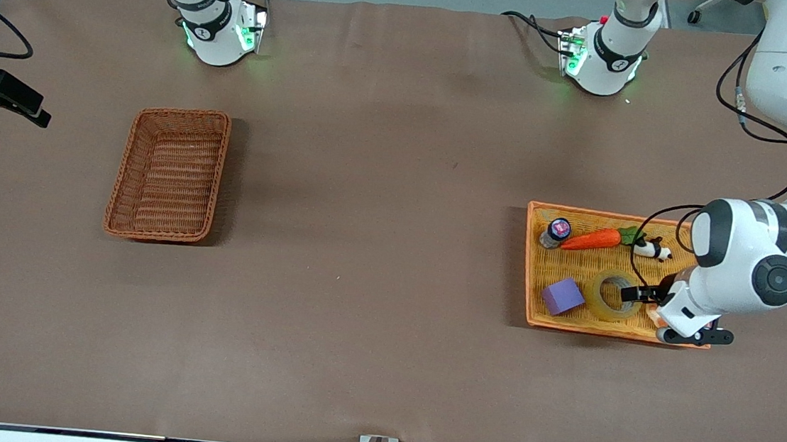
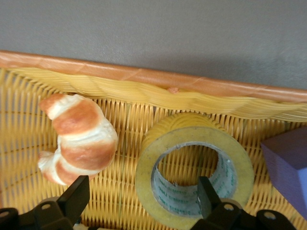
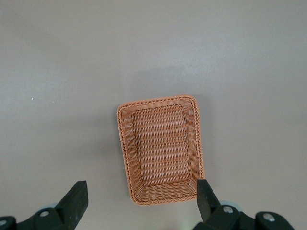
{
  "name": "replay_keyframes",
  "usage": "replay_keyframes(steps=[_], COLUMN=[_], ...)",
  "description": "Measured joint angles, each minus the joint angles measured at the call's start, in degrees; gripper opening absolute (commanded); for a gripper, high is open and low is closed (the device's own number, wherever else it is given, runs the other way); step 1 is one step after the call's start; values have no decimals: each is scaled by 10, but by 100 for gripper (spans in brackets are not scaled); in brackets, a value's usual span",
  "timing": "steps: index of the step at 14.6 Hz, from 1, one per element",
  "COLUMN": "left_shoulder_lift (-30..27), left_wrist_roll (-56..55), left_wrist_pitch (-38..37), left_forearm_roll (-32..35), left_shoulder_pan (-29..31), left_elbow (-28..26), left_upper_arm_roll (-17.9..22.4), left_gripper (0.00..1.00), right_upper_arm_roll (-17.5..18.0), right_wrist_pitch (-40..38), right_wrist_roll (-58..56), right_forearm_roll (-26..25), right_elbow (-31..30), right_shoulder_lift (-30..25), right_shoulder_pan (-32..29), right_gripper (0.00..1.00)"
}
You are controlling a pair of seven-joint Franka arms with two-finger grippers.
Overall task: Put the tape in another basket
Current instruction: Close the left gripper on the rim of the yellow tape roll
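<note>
Right now the tape [image 1: 613, 296] lies flat in the orange-yellow tray [image 1: 533, 311] at my left arm's end of the table, between the purple cube [image 1: 563, 296] and the croissant [image 2: 79, 137]. My left gripper [image 1: 633, 293] is low over the tray at the tape's rim, on the croissant's side of the roll. Its fingers [image 2: 74, 201] are spread wide: in the left wrist view one finger is above the opening of the roll's grey core and the other is outside the ring, over the bare weave toward the croissant, so one wall of the roll sits below the gap between them. They have not closed on it; the outer finger is clear of it, and I cannot tell whether the other finger touches it.

Farther from the front camera in the same tray lie a carrot [image 1: 593, 239], a small bottle [image 1: 555, 232] and a panda figure [image 1: 651, 249].

My right gripper [image 3: 139, 203] waits high over the table, spread wide and holding nothing, with the reddish-brown basket [image 1: 168, 173] below it at the right arm's end, well apart from the tray.
</note>
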Motion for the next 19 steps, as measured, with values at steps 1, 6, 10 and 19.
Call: replay_keyframes(steps=[1,6,10,19], left_shoulder_lift=[5,15,18,15], left_wrist_roll=[0,-25,-30,-30], left_wrist_pitch=[1,2,2,2], left_forearm_roll=[0,0,0,0], left_shoulder_pan=[1,3,2,1], left_elbow=[0,0,-1,10], left_upper_arm_roll=[0,0,0,0], left_gripper=[88,72,50,0], right_upper_arm_roll=[0,0,0,-2], right_wrist_pitch=[0,0,0,0], right_wrist_roll=[0,0,-1,-2], right_forearm_roll=[0,0,0,0], right_elbow=[0,0,0,0], right_shoulder_lift=[0,0,0,0], right_shoulder_pan=[0,0,0,0], right_gripper=[100,100,100,100])
